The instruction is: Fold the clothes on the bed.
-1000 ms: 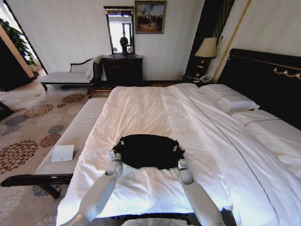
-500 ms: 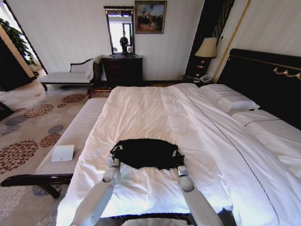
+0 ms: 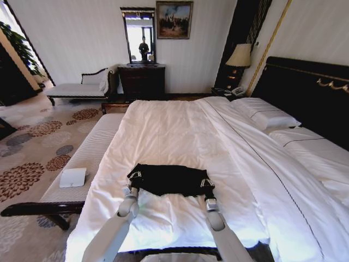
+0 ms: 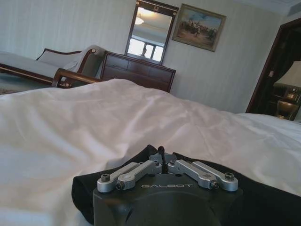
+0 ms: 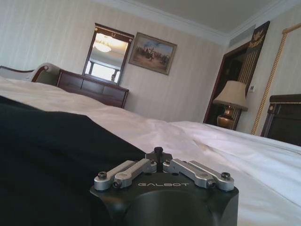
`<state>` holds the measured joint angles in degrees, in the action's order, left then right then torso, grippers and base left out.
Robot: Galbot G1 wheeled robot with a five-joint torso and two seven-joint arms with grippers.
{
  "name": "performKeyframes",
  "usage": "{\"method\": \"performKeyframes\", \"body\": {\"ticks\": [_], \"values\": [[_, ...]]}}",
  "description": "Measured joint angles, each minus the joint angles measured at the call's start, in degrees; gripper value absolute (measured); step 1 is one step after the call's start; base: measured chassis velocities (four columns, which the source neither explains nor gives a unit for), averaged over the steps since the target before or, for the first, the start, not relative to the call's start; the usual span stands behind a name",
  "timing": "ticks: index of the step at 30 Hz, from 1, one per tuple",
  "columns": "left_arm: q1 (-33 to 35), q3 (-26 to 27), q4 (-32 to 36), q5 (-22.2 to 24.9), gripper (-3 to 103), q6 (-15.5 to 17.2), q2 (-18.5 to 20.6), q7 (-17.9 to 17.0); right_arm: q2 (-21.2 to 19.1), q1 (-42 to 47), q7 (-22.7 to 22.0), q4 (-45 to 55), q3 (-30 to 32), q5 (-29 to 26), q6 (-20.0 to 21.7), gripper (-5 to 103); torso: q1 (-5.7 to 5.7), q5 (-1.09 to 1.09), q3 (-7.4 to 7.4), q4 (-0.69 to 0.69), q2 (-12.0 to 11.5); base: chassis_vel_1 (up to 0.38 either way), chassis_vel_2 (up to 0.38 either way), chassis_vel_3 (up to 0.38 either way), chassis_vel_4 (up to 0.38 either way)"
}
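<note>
Item: T-shirt, black, on the bed near its foot, already doubled into 1 wide band. I have the left gripper and right gripper pinched on its 2 far corners, seemingly. Remaining: side folds, probably.

The T-shirt is soft, matt black cloth, lying limp near the foot edge of the bed, whose duvet is smooth white cotton-like fabric with light creases. The headboard looks dark, glossy wood with gold trim. The left gripper and right gripper have matt black plastic housings and brushed silver metal links with dark screws. The dresser is dark polished wood.
</note>
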<state>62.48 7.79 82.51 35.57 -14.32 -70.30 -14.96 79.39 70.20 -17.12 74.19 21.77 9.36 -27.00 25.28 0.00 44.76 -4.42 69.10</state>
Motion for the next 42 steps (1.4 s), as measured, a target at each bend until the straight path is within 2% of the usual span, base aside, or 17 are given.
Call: {"method": "performKeyframes", "body": {"ticks": [17, 42], "values": [[4.53, 1.45, 6.22, -2.72, 0, -0.13, 4.09, -0.23, 1.24, 5.68, -1.44, 4.54, 2.58, 4.78, -1.30, 1, 0.00, 0.00, 0.00, 0.00, -0.01, 0.000, 0.000, 0.000, 0.000], [10.39, 2.43, 8.42, -3.93, 0, -0.86, 3.77, -0.22, -0.22, 8.19, -1.37, 6.60, 2.74, 5.83, -1.75, 1, 0.00, 0.00, 0.00, 0.00, -0.01, 0.000, 0.000, 0.000, 0.000]]}}
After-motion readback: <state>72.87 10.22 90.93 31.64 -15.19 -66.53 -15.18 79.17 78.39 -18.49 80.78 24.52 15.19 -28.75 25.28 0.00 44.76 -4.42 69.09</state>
